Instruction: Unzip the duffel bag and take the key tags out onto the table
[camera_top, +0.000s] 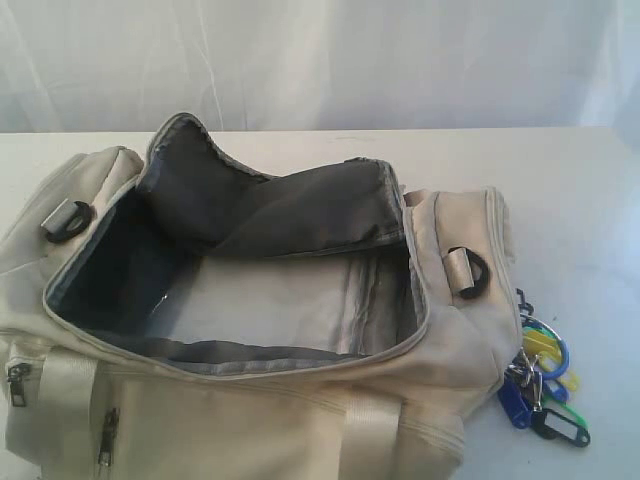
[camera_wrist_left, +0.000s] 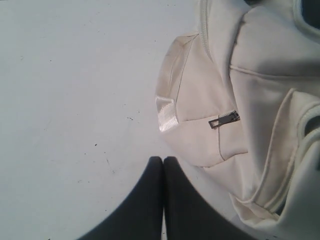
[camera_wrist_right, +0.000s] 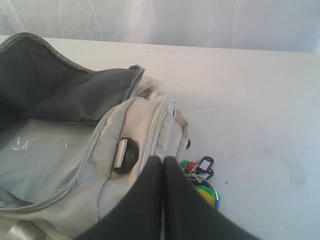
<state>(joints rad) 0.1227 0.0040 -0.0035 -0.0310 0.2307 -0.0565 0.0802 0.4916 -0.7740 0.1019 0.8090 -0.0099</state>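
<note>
Exterior view: the cream duffel bag (camera_top: 250, 400) lies on the white counter (camera_top: 580, 200), well short of the counter's far edge and filling the near left part of it. Its main zip is undone and the top flap (camera_top: 290, 215) is thrown back toward the far edge, showing grey lining and a pale floor panel inside. A black D-ring (camera_top: 470, 272) sits on the bag's right end and another (camera_top: 68, 222) on the left end. Two small zipper pulls (camera_top: 18, 378) hang on the near side pockets, beside a pale webbing strap (camera_top: 370, 430). The key tags (camera_top: 540, 385), in blue, yellow and black, lie on the counter just beside the bag's right end, outside it.

Left wrist view: the left jaws are nearly closed, with nothing clearly visible between them. They hang over bare counter (camera_wrist_left: 75, 75), just beside a pocketed side of the duffel bag (camera_wrist_left: 250, 100). A metal zipper pull (camera_wrist_left: 223, 120) and a glossy strap loop (camera_wrist_left: 167, 107) show on that side.

Right wrist view: the right jaws are closed tight and hold nothing. They are held high, short of the bag's right end (camera_wrist_right: 100, 165). The key tags (camera_wrist_right: 202, 175), showing red, green, yellow and black, rest on the counter (camera_wrist_right: 250, 100) close against that end, partly hidden behind the jaws.
</note>
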